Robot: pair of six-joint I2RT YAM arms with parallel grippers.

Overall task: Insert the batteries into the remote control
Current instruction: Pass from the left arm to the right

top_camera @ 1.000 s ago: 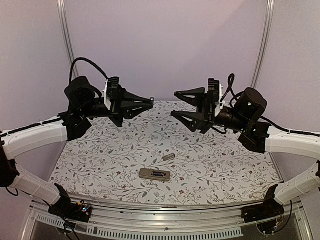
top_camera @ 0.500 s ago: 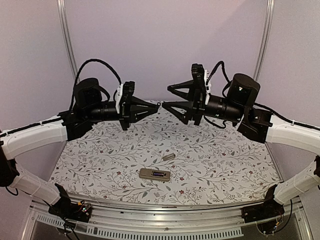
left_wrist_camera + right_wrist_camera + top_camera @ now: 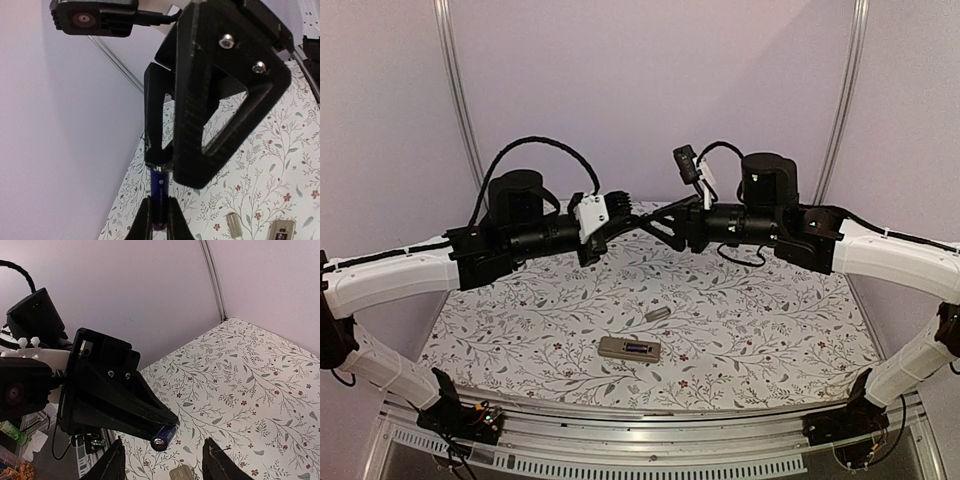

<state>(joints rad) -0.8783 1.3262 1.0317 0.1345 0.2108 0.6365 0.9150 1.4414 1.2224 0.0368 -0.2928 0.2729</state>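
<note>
My left gripper [image 3: 159,201] is shut on a dark blue battery [image 3: 159,182], which sticks out past its fingertips. It is held in the air over the back middle of the table. My right gripper [image 3: 162,465] is open and faces it, and the battery [image 3: 164,437] points end-on between the spread fingers. In the top view the left gripper [image 3: 630,220] and right gripper [image 3: 655,218] meet tip to tip. The remote control [image 3: 629,348] lies back up near the front, with something blue in its recess. It also shows in the left wrist view [image 3: 282,232].
A small flat grey cover piece [image 3: 657,314] lies just behind the remote, and it also shows in the left wrist view [image 3: 232,223]. The floral table cover [image 3: 770,320] reaches to purple walls at the back and sides. A metal rail runs along the near edge.
Both arms have swung inward and turned, so the two grippers that stood apart now meet in the middle. The remote and the cover piece have not moved.
</note>
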